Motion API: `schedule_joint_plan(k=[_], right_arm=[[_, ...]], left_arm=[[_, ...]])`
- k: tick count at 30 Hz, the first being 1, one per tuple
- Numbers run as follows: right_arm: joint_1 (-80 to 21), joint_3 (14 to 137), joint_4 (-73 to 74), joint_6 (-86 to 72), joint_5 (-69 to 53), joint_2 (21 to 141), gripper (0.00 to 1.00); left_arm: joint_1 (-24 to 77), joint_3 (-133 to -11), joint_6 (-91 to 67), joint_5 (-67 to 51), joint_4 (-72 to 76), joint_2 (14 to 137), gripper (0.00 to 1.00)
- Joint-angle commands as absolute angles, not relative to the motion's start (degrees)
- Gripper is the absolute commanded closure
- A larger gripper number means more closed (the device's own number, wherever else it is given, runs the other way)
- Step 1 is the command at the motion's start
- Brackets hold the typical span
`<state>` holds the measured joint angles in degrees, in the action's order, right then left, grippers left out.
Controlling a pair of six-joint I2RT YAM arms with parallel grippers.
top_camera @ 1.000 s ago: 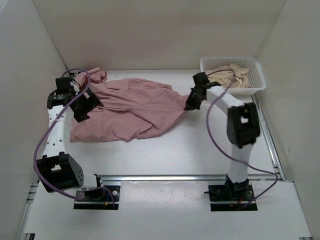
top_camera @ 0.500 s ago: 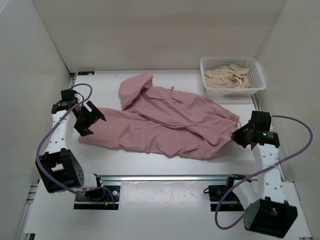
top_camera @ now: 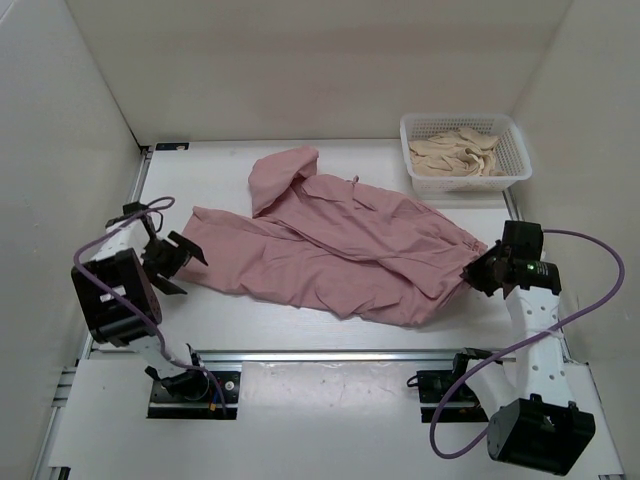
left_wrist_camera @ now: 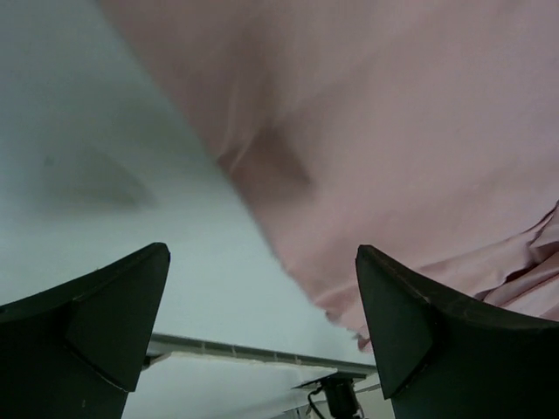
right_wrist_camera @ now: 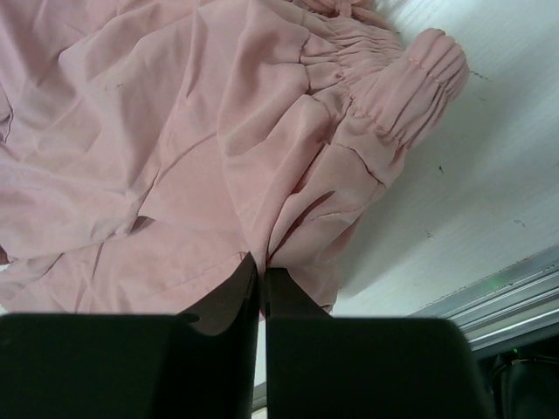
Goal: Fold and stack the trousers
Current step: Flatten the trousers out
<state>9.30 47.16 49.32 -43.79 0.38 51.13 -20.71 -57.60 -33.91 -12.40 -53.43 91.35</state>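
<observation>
The dusty-pink trousers (top_camera: pixel 340 245) lie spread across the table, one leg end folded up at the back. My right gripper (top_camera: pixel 472 273) is shut on the trousers' edge beside the gathered waistband (right_wrist_camera: pixel 384 96); its jaws pinch a fold of the trousers (right_wrist_camera: pixel 218 148). My left gripper (top_camera: pixel 180 262) is open and empty at the trousers' left end, just off the cloth. In the left wrist view the trousers (left_wrist_camera: pixel 393 131) fill the upper right and bare table lies between the open fingers (left_wrist_camera: pixel 410 323).
A white basket (top_camera: pixel 515 170) with beige cloth stands at the back right. White walls enclose the table. A metal rail (top_camera: pixel 330 355) runs along the near edge. Purple cables loop from both arms.
The trousers have shifted right and slightly nearer. My left gripper has let go and drawn back toward the left near side. My right gripper stays shut on the cloth.
</observation>
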Motion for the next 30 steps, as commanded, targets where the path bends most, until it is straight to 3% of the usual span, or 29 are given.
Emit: schedule_joint_plan(k=[1, 4, 9, 10, 11, 19, 22, 27, 30], right_arm=[[9.4, 50.01, 47.81, -42.36, -2.45, 51.24, 1.0], [9.4, 51.23, 47.81, -42.36, -2.98, 51.24, 1.0], [9.4, 52.65, 48.43, -41.84, -2.99, 51.24, 1.0], [9.4, 53.26, 48.43, -41.84, -2.99, 51.24, 1.0], [9.4, 53.26, 48.43, -41.84, -2.99, 51.24, 1.0], [9.4, 57.03, 45.98, -39.47, -3.69, 57.37, 1.0], [9.4, 68.25, 44.56, -35.53, -4.49, 66.86, 1.0], [10.02, 96.8, 51.5, -33.22, -2.47, 78.74, 1.0], [10.02, 99.32, 51.5, -33.75, -1.67, 77.35, 1.0]], left_arm=[[-19.52, -62.66, -34.89, -11.51, -49.57, 96.74, 0.0], [-18.29, -65.21, -35.51, -10.9, -49.04, 101.93, 0.06], [-16.96, -68.64, -36.04, -10.37, -48.52, 106.87, 0.65], [-16.44, -69.51, -36.04, -10.37, -48.52, 107.48, 0.83], [-16.44, -69.52, -36.04, -10.37, -48.52, 108.01, 0.9], [-16.96, -80.04, -35.94, -11.25, -52.36, 104.07, 0.9], [-15.82, -94.0, -37.79, -12.47, -55.88, 103.97, 0.9], [-15.73, -131.03, -38.32, -13.01, -69.4, 109.85, 0.9], [-17.49, -136.41, -38.85, -15.9, -69.79, 108.12, 0.9]])
